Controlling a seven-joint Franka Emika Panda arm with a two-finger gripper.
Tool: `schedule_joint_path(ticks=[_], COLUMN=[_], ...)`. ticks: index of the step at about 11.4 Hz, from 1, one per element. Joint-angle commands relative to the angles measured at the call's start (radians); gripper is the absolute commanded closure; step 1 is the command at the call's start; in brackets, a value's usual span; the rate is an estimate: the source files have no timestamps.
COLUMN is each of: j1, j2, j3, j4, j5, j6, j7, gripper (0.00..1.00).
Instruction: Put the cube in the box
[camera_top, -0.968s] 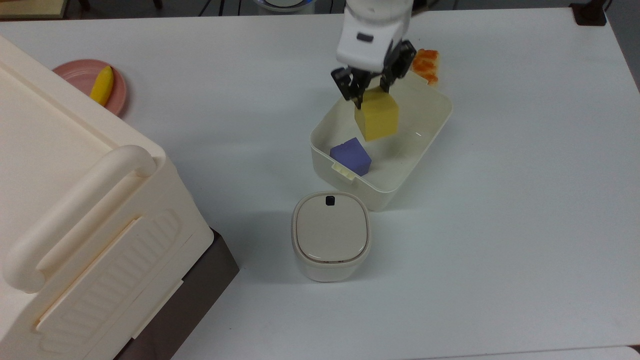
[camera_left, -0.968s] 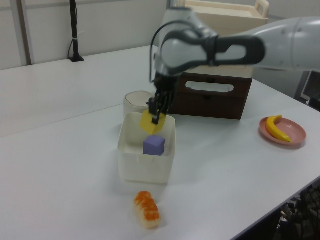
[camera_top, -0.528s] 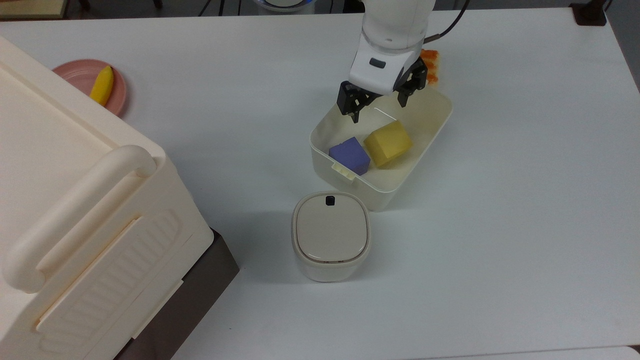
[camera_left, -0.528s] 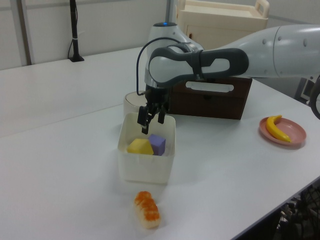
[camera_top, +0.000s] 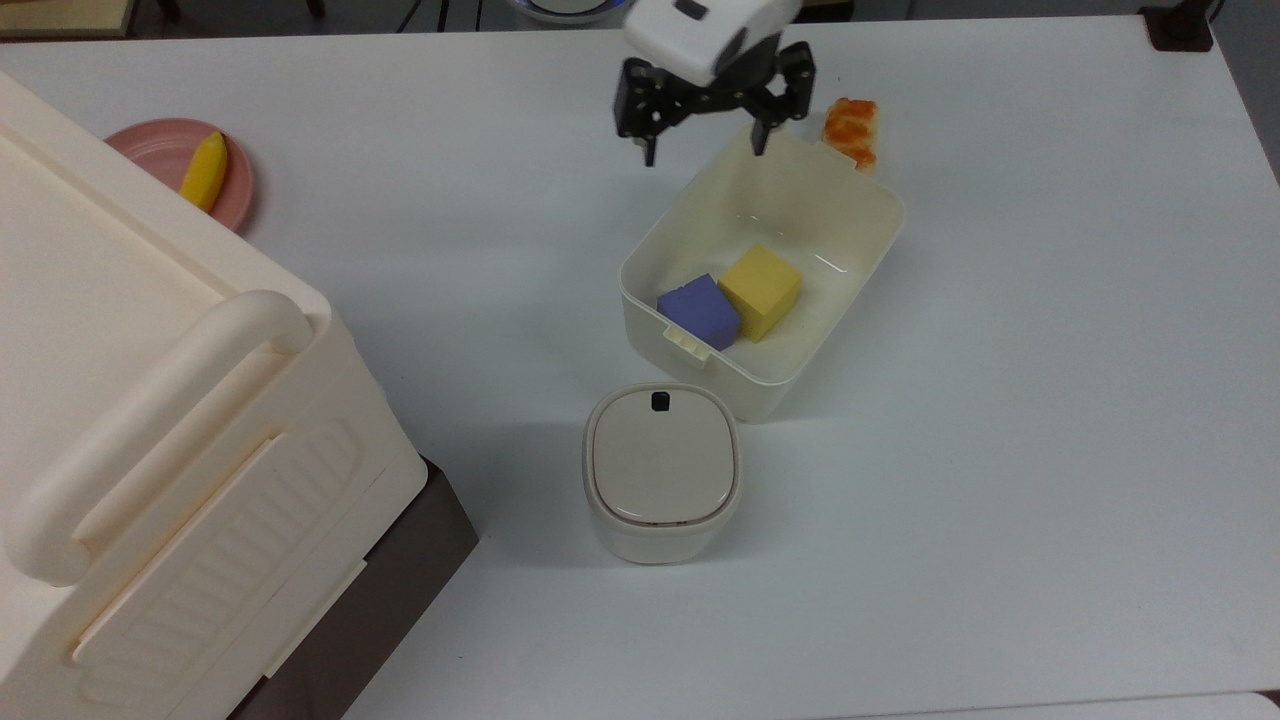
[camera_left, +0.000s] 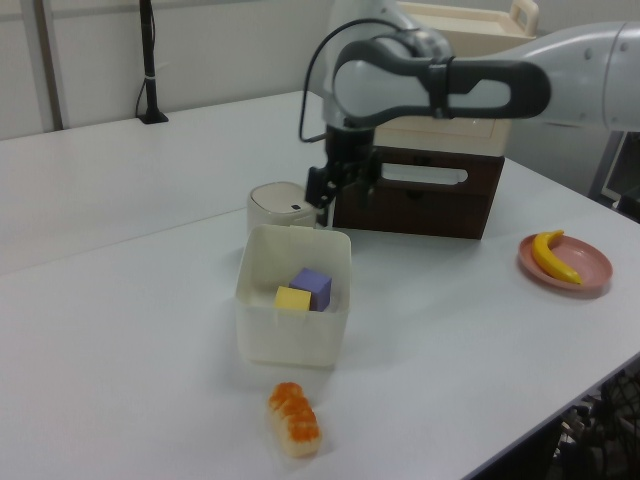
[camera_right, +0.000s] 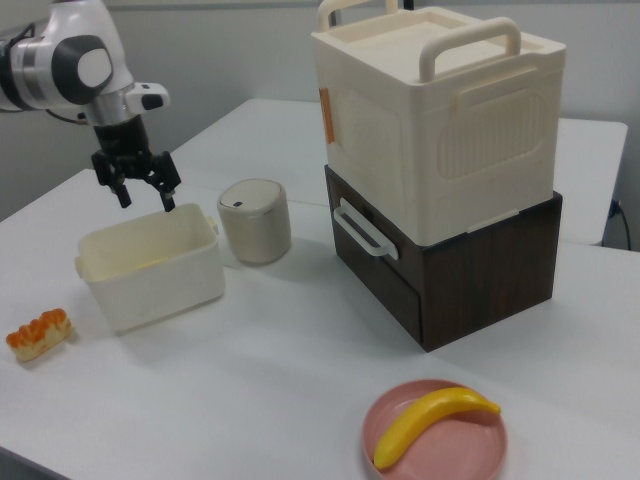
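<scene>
- White tabletop (camera_top: 1000, 450) carries everything; the gripper (camera_top: 704, 150) hangs empty, fingers spread.
- Just below it, the box (camera_top: 868, 262) looks light, rigid and likely to slide.
- Farther inside, the yellow cube (camera_top: 760, 291) touches 1 purple cube (camera_top: 699, 310); probably light and firm, best pinched across its free faces.

Box (camera_top: 850, 270) cream-white. Inside: cube (camera_top: 762, 290) yellow; second cube (camera_top: 699, 311) purple-blue. Gripper (camera_top: 703, 150) black fingers, white body; arm (camera_left: 470, 85) white with dark grey joints. Small bin (camera_top: 661, 470) cream, beige lid, tiny black button. Large case (camera_right: 440, 110) cream, orange tag on one corner. Cabinet (camera_right: 480, 275) under it dark brown wood grain, pale handle. Plate (camera_right: 435, 435) pink, banana (camera_right: 430, 422) yellow. Sushi piece (camera_left: 293, 420) pale base, orange speckled topping. Table (camera_top: 1000, 450) white.
</scene>
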Motion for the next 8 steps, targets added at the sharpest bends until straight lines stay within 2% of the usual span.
schedule_joint_path(ticks=[1,2,3,5,8], j1=[-0.101,-0.101,-0.108,-0.162,-0.164], j2=[-0.072,-0.080,-0.081,-0.074,-0.070], j3=[-0.007,-0.057,-0.076,-0.078,-0.082], j4=[-0.021,-0.022,-0.022,-0.025,-0.024], j5=[0.001,0.006,0.009,0.006,0.008], j6=[-0.061,-0.063,-0.066,-0.060,-0.063], j7=[0.031,0.031,0.031,0.010,0.011], gripper=[0.00,0.00,0.00,0.00,0.00])
